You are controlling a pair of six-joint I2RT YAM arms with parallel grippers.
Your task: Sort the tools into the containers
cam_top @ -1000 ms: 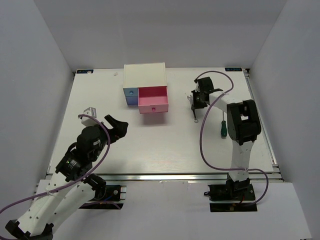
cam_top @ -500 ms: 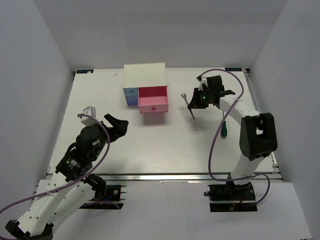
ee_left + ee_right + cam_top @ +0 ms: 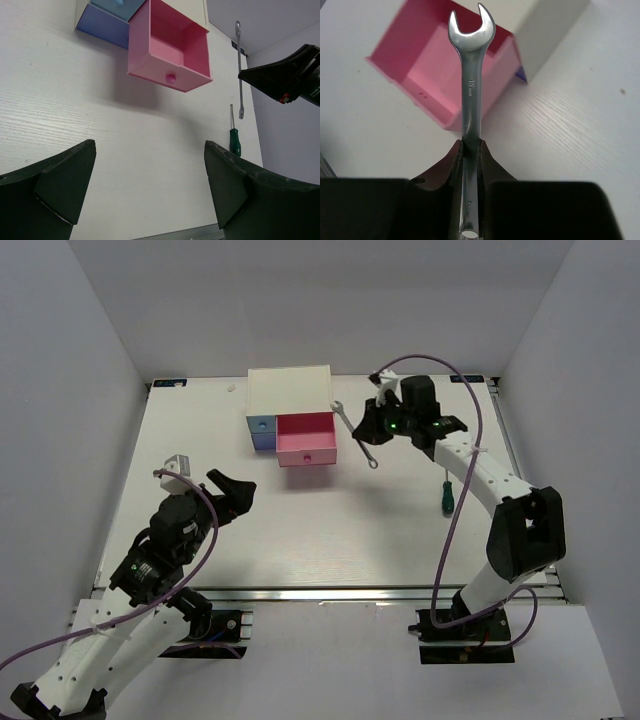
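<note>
White grained worktop point(image 3: 300, 530) between pale walls point(image 3: 300, 300); right jaws pinch wrench point(image 3: 353, 433) at pink drawer's point(image 3: 308, 454) three o'clock; left jaws wide.

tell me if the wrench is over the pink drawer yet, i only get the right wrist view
observer: no. In the top view the wrench, clamped in the right gripper, hangs just to the right of the pink drawer, not above it.
operator: any other tool out on the table
observer: a green-handled screwdriver lies on the right side of the table.
operator: and the left arm
observer: the left gripper is open and holds nothing, over the near left of the table, well clear of the drawer.
</note>
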